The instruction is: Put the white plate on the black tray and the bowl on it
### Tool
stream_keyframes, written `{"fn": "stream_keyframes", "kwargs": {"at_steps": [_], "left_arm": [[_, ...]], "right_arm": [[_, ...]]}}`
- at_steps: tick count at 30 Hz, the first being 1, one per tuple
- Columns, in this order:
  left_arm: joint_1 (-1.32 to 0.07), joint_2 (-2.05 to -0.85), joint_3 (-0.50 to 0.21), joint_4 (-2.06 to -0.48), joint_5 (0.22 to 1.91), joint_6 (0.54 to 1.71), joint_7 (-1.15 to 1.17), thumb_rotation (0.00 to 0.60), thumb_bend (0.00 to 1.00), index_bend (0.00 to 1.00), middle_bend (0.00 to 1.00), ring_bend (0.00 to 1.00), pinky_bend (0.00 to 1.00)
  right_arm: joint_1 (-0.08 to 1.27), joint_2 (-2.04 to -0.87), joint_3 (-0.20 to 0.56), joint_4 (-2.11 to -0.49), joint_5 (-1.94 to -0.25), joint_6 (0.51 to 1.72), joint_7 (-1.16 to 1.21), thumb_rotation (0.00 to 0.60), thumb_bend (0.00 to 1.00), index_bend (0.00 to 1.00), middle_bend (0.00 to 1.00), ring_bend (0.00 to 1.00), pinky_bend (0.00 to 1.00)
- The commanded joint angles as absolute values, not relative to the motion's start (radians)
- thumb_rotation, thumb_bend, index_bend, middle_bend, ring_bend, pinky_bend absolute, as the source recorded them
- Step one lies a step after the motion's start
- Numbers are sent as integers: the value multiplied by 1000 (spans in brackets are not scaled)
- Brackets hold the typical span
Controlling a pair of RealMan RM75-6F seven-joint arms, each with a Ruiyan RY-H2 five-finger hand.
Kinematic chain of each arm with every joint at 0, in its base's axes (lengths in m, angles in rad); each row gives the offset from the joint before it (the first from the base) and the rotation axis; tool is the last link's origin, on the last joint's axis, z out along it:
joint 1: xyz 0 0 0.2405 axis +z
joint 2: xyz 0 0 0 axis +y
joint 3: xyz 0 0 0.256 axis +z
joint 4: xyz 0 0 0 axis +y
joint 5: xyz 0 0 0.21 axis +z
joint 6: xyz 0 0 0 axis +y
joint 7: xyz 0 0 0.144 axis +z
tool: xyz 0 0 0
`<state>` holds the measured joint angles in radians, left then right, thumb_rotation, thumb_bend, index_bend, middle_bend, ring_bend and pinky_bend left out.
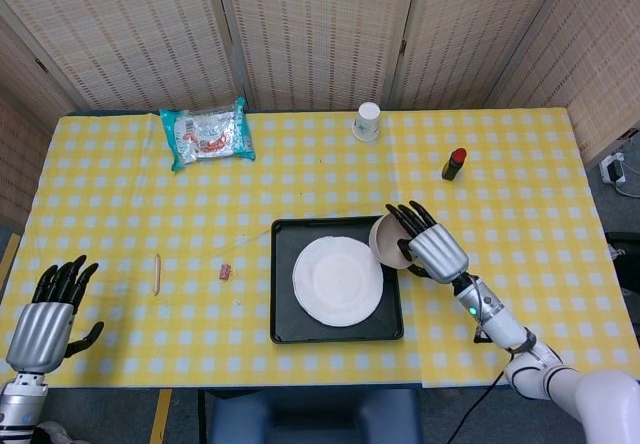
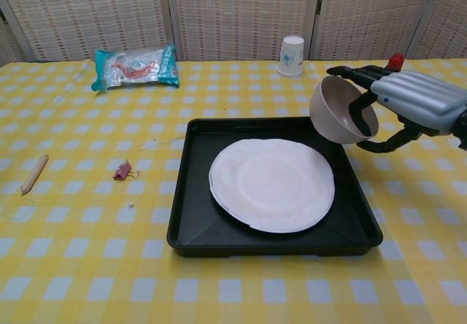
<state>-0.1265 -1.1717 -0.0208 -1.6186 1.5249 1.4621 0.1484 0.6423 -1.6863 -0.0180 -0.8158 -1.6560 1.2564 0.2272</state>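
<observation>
- OK, table point(image 1: 520, 154) first: yellow-white check cloth, I see all of it from the head cam, woven screens behind.
- black tray point(image 1: 284, 284) point(image 2: 191, 193): flat on the cloth, at 6 o'clock from table centre, near my front edge.
- white plate point(image 1: 335, 282) point(image 2: 270, 184): lying flat inside the tray, roughly centred, so plate step looks done.
- right hand point(image 1: 432, 250) point(image 2: 408, 101): up off the table at the tray's 2 o'clock corner, holding the bowl. Fingers point(image 2: 349, 71) hooked over the far rim, thumb below on the near side, so I read it as a rim pinch.
- bowl point(image 1: 386, 243) point(image 2: 337, 110): beige, held in the air, tilted with its mouth towards the right hand. It sits over the tray's 2 o'clock corner, just beside the plate edge, not touching plate or tray as far as I can tell.
- left hand point(image 1: 45, 311): head cam only, at 8 o'clock over the table's front left corner, holding nothing, fingers spread and pointing up.
- snack packet point(image 1: 207, 133) point(image 2: 135, 66): teal and white, at 11 o'clock, well apart from the tray.
- paper cup point(image 1: 367, 121) point(image 2: 291, 55): upside down at 12 o'clock near the far edge.
- lipstick: red tip, at 2 o'clock; on the chest cam only the tip shows, behind the hand.
- wooden stick point(image 1: 157, 273) point(image 2: 33, 174): at 8 o'clock, lying flat.
- pink clip point(image 1: 225, 271) point(image 2: 122, 170): between stick and tray, too small to say more.
</observation>
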Motion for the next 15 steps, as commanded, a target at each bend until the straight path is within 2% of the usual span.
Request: {"fn": "stream_keyframes", "kwargs": {"at_steps": [1,9,15], "left_arm": [[-124,-1169,-21,-1621,1530,1470,145,600,318,0,0,48,37],[-114,-1160,-19,-1631,1539,1490,138,600,318,0,0,48,38],[-111,-1149,-20,-1636,1539,1492,120,600,318,0,0,48,38]], "right_arm": [[678,-1640,-23,-954,-1675,1211,164,600,373,715,27,0,0],[702,-1593,-5,-1144,-1640,1121,40,600,373,715,25,0,0],[724,-1576,10,-1248,-1566,999,-3,600,372,715,27,0,0]]}}
